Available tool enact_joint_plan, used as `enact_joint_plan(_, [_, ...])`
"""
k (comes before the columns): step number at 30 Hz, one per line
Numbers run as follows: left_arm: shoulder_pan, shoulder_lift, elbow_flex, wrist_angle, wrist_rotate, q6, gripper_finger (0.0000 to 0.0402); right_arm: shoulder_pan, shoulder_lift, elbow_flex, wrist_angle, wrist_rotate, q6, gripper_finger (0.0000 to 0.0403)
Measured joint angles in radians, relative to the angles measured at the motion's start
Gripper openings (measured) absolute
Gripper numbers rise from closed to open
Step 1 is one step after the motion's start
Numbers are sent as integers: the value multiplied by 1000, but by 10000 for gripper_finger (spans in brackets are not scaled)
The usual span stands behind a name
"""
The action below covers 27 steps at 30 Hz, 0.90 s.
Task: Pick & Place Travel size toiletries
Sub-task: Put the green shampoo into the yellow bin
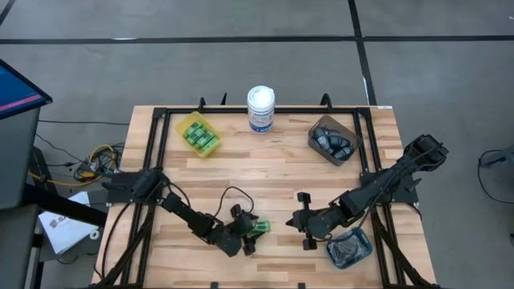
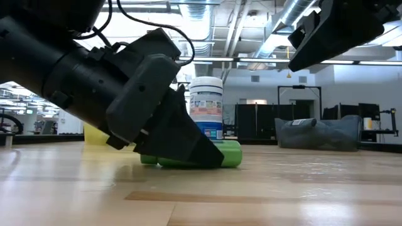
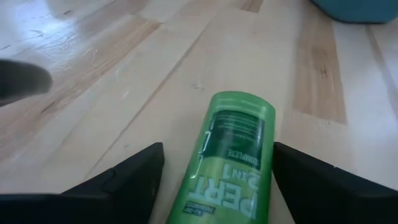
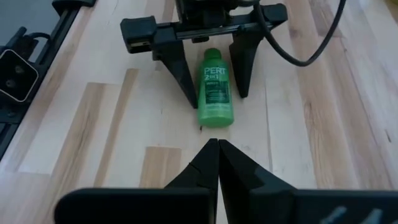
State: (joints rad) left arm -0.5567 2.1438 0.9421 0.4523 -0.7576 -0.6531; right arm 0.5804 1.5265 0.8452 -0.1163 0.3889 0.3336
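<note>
Near the counter's [image 1: 281, 172] front edge, a green mini bottle [image 4: 215, 89] lies flat on the wood, label reading "PERT 2 in 1". Left tool [image 4: 210, 68] straddles it, fingers spread wide either side, not clamped on it. Right tool [image 4: 217, 152] sits just beside, fingers pressed together, empty, pointing at the bottle. White tub [image 2: 206, 107] at the back has a blue label, text unreadable.
</note>
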Motion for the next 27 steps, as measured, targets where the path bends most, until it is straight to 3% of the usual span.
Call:
enact_joint_plan(10, [2,-15,-3,-56,-10,25,156,-1,0,0,-3,0,-3,1])
enact_joint_plan(15, [2,-56,-10,-82,-5,93,151,-1,-1,0,-5,0,-11,1])
enact_joint_plan(20, [27,-225,-99,-163,-46,146,179,-1,-1,0,-6,0,-22,1])
enact_joint_plan(27, [119,-617,-355,-220,-216,204,155,-12,-1,0,-6,0,-27,1])
